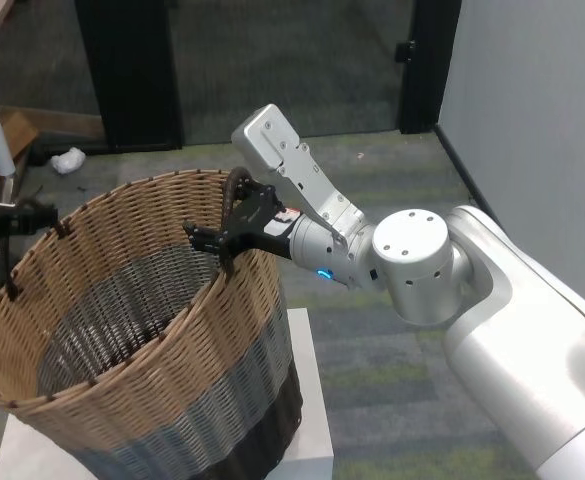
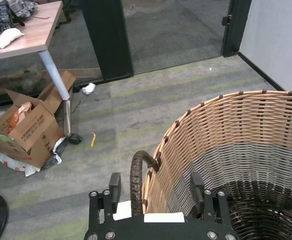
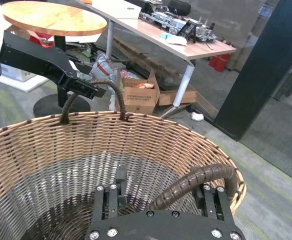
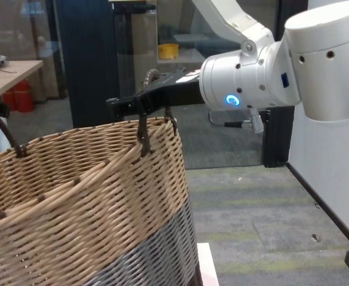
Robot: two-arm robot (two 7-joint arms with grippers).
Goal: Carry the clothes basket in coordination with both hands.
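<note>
The clothes basket (image 1: 142, 330), round wicker with a tan band over grey, stands on a white block (image 1: 307, 400). My right gripper (image 1: 220, 210) straddles the basket's right loop handle (image 1: 234, 200), jaws open; in the right wrist view the dark handle (image 3: 195, 181) arches between the spread fingers (image 3: 120, 176). At the basket's left rim my left gripper (image 1: 32, 213) is also open, and the left wrist view shows the left handle (image 2: 138, 172) standing between its fingers (image 2: 115, 186) with gaps on either side. The left gripper (image 3: 81, 87) also shows across the basket in the right wrist view.
Grey-green carpet surrounds the block. To the left stand a desk (image 2: 21, 35) on a white leg (image 2: 56, 85) and an open cardboard box (image 2: 28, 125). A round wooden table (image 3: 53, 17) is farther off. A dark door frame (image 1: 127, 70) lies ahead, a grey wall (image 1: 532, 100) on the right.
</note>
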